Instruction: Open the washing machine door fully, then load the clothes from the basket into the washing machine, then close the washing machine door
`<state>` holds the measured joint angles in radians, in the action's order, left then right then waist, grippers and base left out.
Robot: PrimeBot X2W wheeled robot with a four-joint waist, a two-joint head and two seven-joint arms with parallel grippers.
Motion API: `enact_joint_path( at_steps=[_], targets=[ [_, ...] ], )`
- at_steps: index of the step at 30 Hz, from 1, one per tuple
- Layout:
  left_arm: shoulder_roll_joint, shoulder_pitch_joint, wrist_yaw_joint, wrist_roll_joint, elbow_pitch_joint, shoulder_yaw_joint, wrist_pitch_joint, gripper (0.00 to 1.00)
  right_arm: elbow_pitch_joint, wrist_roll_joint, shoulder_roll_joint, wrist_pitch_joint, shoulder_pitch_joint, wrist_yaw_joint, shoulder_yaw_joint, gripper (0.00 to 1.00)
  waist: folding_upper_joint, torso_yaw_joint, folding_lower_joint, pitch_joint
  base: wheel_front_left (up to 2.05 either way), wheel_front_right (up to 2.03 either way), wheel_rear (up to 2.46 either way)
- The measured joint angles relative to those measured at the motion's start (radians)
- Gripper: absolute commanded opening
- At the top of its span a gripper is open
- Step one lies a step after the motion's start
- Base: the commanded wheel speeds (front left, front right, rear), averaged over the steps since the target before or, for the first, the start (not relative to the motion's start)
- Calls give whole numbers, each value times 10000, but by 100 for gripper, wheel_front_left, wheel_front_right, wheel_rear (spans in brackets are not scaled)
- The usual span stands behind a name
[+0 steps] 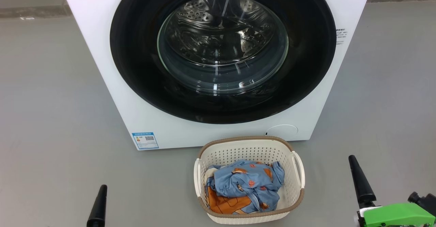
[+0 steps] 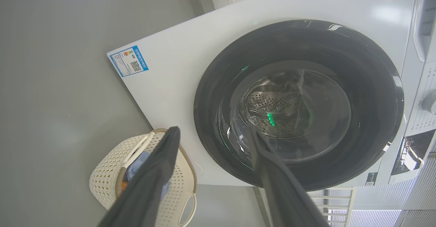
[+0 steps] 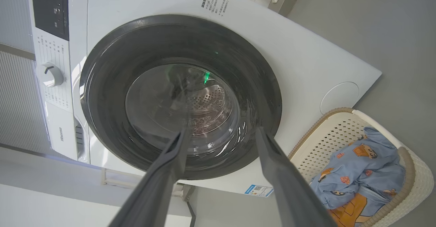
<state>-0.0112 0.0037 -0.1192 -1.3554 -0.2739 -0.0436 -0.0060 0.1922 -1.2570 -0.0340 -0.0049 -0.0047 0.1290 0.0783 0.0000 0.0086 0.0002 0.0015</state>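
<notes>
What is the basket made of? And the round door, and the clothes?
The basket looks like cream plastic, matte, with moulded rows of holes; its brown rim may be plastic. The washing machine door seems to be clear glass in the middle, since the drum shows through, inside a glossy black ring, probably plastic. The clothes look like soft printed fabric, wrinkled and folded.

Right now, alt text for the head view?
The washing machine has its round black-rimmed door shut, steel drum visible through the glass. Before it stands the cream basket holding blue printed and orange clothes. One dark finger of the left gripper shows lower left, one of the right gripper lower right.
</notes>
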Motion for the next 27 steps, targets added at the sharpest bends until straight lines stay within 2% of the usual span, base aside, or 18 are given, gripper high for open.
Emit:
enact_joint_path(
  at_steps=[14,27],
  targets=[
    [-46,14,0,2778,349,-100,-397,100,-389,2382,-357,-422,-2,0,-621,100,0,27,0,21,0,0,0],
    [-56,173,-12,5172,529,-148,-748,100,-495,4299,-556,-779,-1,0,-746,100,0,39,-1,83,0,0,0]
  ],
)
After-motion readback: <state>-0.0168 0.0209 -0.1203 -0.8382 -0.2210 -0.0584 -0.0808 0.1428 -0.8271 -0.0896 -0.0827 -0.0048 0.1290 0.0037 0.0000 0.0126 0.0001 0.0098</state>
